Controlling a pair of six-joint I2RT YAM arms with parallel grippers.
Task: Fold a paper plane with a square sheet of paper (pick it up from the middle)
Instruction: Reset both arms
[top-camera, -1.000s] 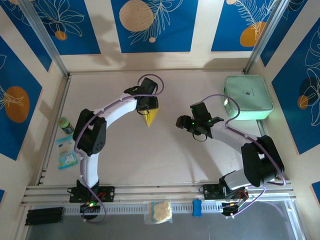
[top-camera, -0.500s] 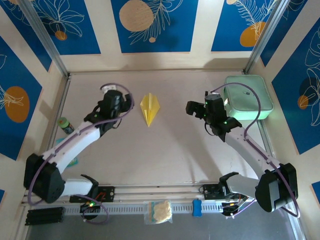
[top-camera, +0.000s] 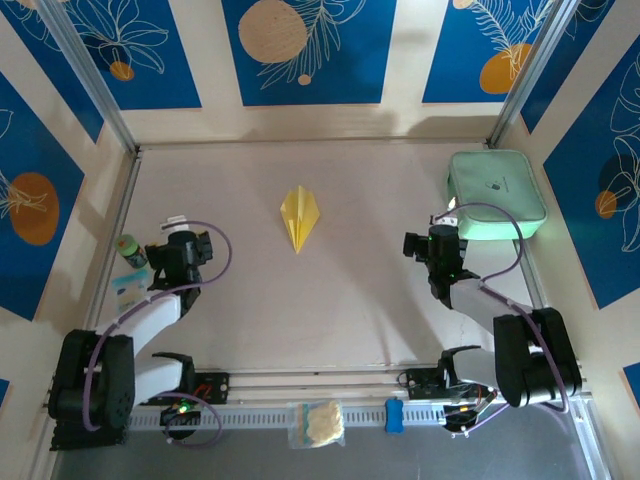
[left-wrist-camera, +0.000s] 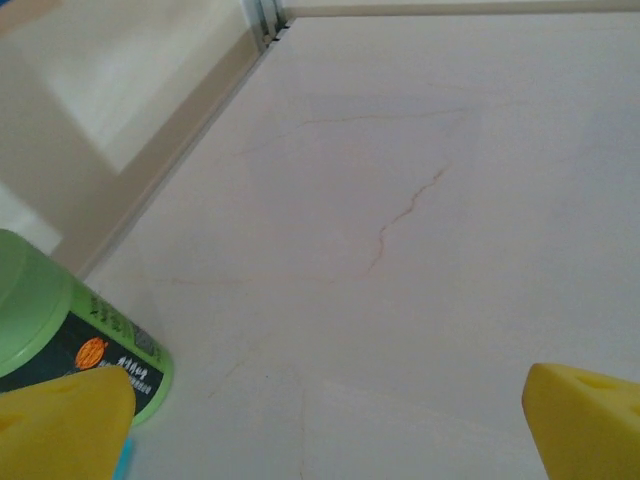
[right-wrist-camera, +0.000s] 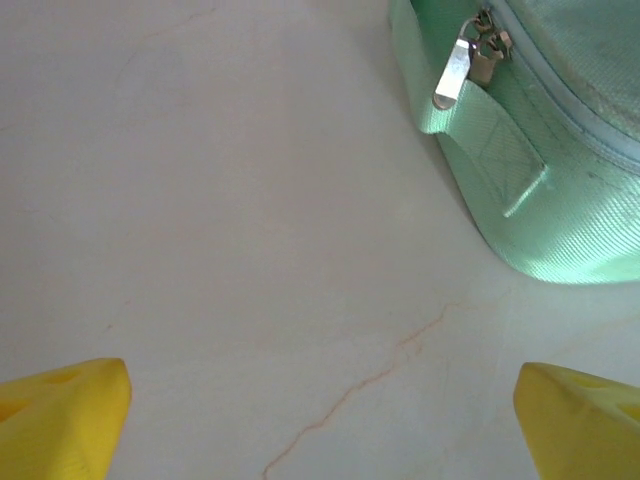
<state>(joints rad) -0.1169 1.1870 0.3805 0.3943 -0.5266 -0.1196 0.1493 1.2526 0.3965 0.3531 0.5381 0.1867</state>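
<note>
Matt yellow paper plane (top-camera: 300, 216); shiny woven mint case (right-wrist-camera: 585, 190); smooth matt table (top-camera: 340, 300).

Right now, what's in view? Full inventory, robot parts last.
paper plane: 1, yellow, mid-table toward the far side, apart from both arms
mint-green case: 1, mint green, far right corner of the table
green bottle: 1, green with a dark label, left edge
packet: 1, blue and white, left edge, just nearer than the bottle
bagged wad: 1, cream in a clear bag, on the near rail, centre
blue piece: 1, blue, near rail, right of the wad
black bar: 1, black, near left corner
table: 1, pale
left hand: 1, yellow fingertips, open, by the green bottle
right hand: 1, yellow fingertips, open, by the mint-green case
</note>
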